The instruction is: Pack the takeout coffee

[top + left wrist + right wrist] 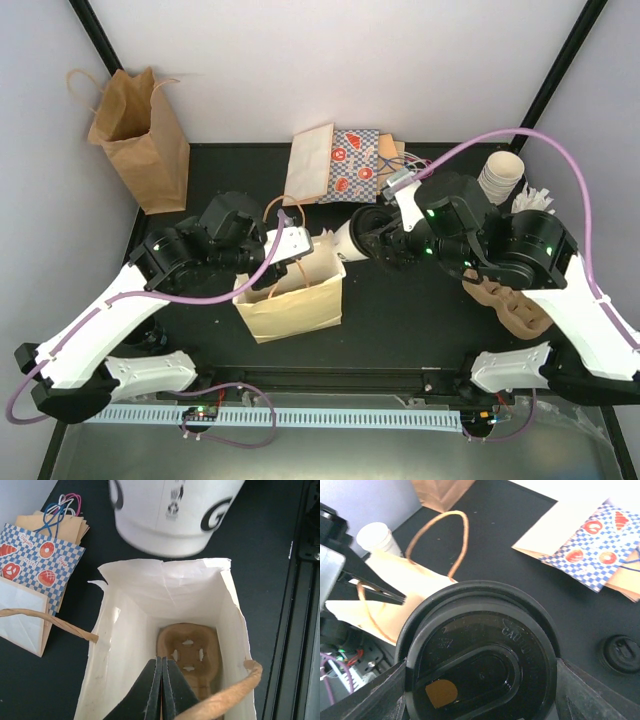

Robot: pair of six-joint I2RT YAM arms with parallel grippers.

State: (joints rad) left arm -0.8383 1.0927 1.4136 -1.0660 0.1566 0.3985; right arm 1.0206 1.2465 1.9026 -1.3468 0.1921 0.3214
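if the cup clips the rim, the bag folds

while the right gripper (376,245) grasps the takeout coffee cup (345,242) by its lidded end, the cup hangs tipped well over, base first. it is just beyond the far rim of the cream bag (292,305) and not yet inside. the left gripper (160,690) is clenched tight on nothing, its fingertips over the bag's open mouth, above the cup carrier (192,632) lying at the bottom.

the mouth looks barely wider than the cup. so the likeliest trouble is the base catching the far wall, which looks creased and soft, and crushing it or shoving the whole bag along the table (400,320). tipped like this, any liquid presses on the black lid (480,655), and a hard squeeze or knock could pop it. lowered off centre, the cup may miss a well in the carrier and topple. the twisted paper handle (227,692) beside the left fingers could also snag it.
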